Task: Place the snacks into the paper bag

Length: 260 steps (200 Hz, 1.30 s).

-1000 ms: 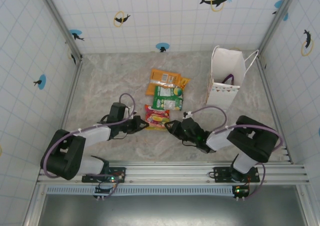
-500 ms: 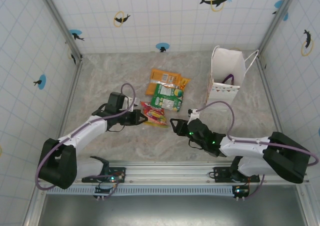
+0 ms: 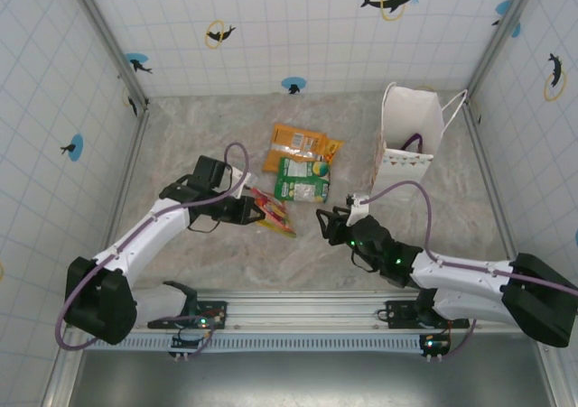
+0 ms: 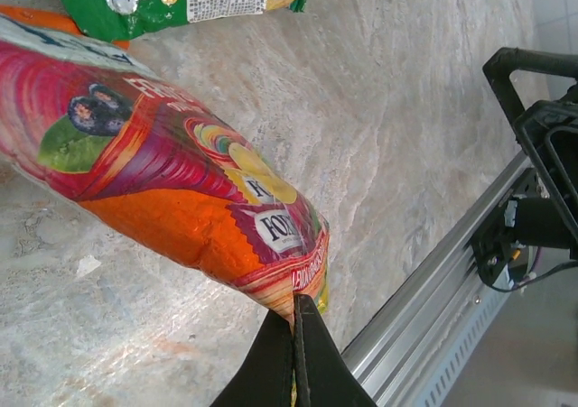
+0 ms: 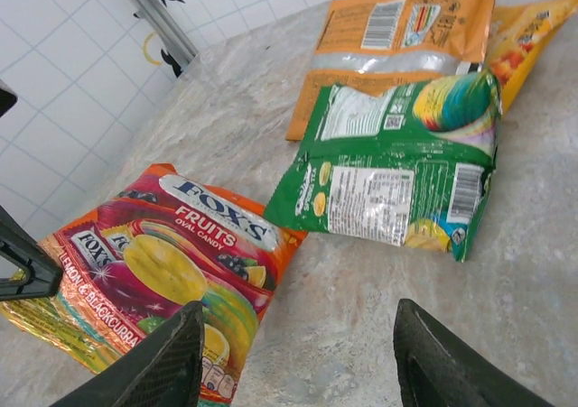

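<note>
My left gripper (image 3: 256, 211) is shut on the edge seam of the red-yellow Fox's snack packet (image 3: 274, 214), which is tilted up off the marble table; the left wrist view shows the shut gripper (image 4: 295, 304) pinching the packet (image 4: 172, 181). My right gripper (image 3: 329, 221) is open just right of that packet, raised over bare table (image 5: 293, 326). A green packet (image 3: 302, 179) (image 5: 406, 172) lies flat behind, and an orange packet (image 3: 294, 142) (image 5: 406, 37) and a yellow one (image 5: 533, 32) lie beyond it. The white paper bag (image 3: 408, 141) stands upright at the back right with something purple inside.
Tiled walls close in the left, back and right. An aluminium rail (image 3: 316, 308) (image 4: 424, 299) runs along the near edge. The right arm's black links (image 4: 542, 109) sit close to the right of the held packet. Bare table lies between the packets and the bag.
The left gripper has moved up and back a little, tipping the red-yellow packet up off the table. The right gripper has moved up and right, its jaws a bit wider.
</note>
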Tool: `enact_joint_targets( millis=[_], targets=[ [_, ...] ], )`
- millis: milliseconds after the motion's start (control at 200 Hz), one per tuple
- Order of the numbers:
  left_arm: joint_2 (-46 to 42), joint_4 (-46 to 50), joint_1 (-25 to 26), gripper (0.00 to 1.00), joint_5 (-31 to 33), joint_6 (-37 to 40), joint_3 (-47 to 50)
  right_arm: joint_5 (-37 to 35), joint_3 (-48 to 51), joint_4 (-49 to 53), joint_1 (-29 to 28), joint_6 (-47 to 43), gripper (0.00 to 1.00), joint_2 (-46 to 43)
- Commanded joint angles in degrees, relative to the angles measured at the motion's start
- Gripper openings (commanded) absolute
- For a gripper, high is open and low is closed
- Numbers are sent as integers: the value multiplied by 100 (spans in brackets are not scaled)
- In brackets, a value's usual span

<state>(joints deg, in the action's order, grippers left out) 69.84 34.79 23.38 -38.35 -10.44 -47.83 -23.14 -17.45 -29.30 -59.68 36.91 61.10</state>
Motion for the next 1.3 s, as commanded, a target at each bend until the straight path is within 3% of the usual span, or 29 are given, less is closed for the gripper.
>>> enact_joint_targets(
  millis=[0,365,505,665,956,1096,1296],
  targets=[
    [-22,351,44,0,-12,191,-276,-229,114,-43,-17,-469,57,-192],
    [-220,244,54,0,18,510,-464,-197,169,-9,8,-1030,59,-488],
    [-261,556,56,0,111,1147,-754,281,133,53,169,-1523,61,-668],
    [-378,673,481,0,594,1838,-1006,951,62,193,419,-2067,62,-873],
    [-431,1024,851,0,453,2939,-1325,1653,-423,1118,441,-3329,72,-971],
    [-161,896,934,0,927,2314,-1508,1805,-566,1141,345,-3462,75,-842],
    [371,739,1079,0,1077,1015,-1722,797,-698,716,-401,-3861,77,-473]
  ],
)
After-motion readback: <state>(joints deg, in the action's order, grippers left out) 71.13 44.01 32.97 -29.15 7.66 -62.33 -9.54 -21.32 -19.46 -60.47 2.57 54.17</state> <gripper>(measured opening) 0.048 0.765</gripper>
